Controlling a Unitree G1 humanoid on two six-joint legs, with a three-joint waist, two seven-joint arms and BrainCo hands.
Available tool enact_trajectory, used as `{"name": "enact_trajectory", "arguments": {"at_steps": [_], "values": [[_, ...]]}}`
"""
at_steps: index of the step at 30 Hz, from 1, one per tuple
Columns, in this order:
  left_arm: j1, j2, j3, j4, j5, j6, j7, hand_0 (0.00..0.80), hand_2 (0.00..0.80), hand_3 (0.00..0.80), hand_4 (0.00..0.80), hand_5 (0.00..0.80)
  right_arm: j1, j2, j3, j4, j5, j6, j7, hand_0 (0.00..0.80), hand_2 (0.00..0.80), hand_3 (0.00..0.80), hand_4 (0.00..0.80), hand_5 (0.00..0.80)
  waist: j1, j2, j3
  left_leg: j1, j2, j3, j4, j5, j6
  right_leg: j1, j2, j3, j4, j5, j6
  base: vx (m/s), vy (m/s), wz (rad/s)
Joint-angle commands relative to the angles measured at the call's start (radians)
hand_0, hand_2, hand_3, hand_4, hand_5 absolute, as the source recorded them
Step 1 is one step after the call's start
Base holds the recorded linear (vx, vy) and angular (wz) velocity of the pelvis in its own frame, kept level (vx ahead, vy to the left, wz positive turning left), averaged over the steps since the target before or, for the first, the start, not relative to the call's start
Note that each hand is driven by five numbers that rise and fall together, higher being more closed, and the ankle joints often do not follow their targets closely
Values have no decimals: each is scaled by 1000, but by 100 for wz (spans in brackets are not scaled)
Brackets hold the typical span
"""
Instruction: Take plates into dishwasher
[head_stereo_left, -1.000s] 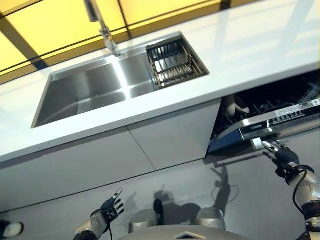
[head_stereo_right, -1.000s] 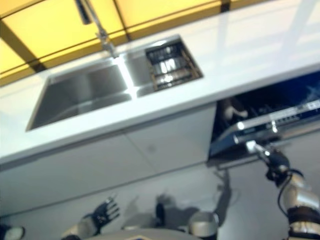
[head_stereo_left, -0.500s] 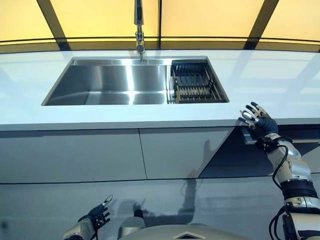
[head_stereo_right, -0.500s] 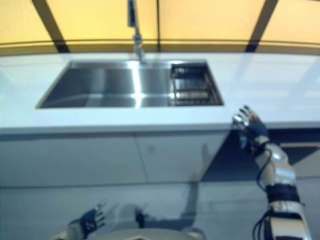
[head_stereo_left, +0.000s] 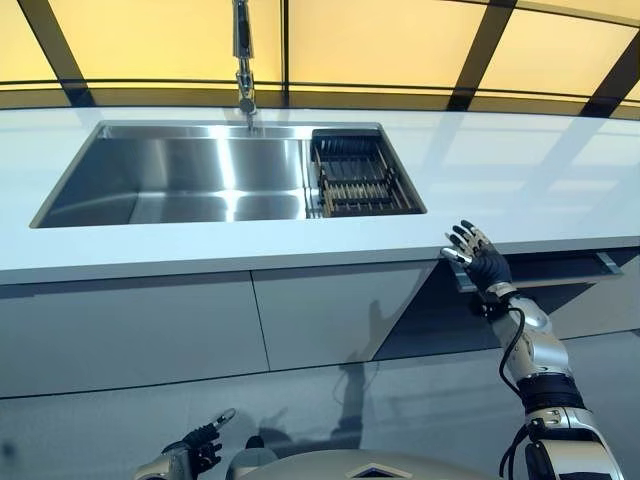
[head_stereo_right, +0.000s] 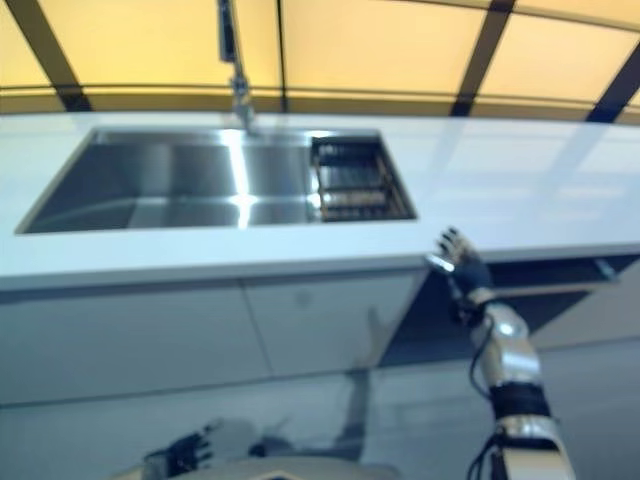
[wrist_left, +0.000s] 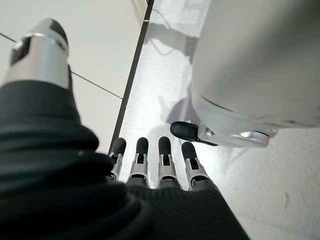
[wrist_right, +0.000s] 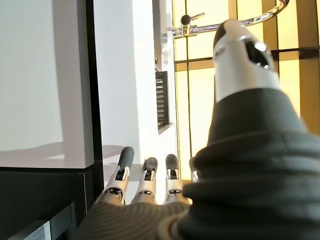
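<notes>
No plate shows in any view. The dishwasher door (head_stereo_left: 440, 320) is a dark panel under the counter at the right, and only its grey bar handle juts out. My right hand (head_stereo_left: 480, 265) is open, fingers spread, raised at the left end of that handle just below the counter's front edge. In the right wrist view its fingers (wrist_right: 145, 175) point straight along the white counter edge and hold nothing. My left hand (head_stereo_left: 195, 452) hangs low at the lower left, open and empty; its fingers (wrist_left: 150, 155) are straight above the floor.
A steel sink (head_stereo_left: 170, 190) is set in the white countertop (head_stereo_left: 520, 190), with a dark dish rack (head_stereo_left: 362, 180) in its right end and a tall faucet (head_stereo_left: 243, 60) behind. White cabinet fronts (head_stereo_left: 150, 330) run below the counter.
The camera has swung and levelled. The dishwasher door, ajar with its racks showing a second ago, is now almost shut. My right hand rose from under the door to the counter edge.
</notes>
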Motion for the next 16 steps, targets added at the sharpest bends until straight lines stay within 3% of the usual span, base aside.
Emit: {"name": "enact_trajectory", "arguments": {"at_steps": [1,6,16], "values": [[-116,-34,-32,56,68,5,-38,0,0,0,0,0,151,138,301,393,-123,190,59,0,0,0,0,0,55,71,87,10,-32,9,3,-54,54,-82,7,-31,55,50,-19,5,66,3],[-130,-39,-50,83,78,-16,-55,0,0,0,0,0,143,146,312,464,-142,180,67,0,0,0,0,0,63,72,86,19,-37,1,4,-60,59,-74,1,-35,64,43,-18,31,41,7],[-136,-43,-48,78,55,-15,-38,0,0,0,0,0,162,156,326,433,-129,148,54,0,0,0,0,0,53,60,82,27,-41,7,7,-73,68,-81,-2,-19,79,36,-14,9,1,1]]}}
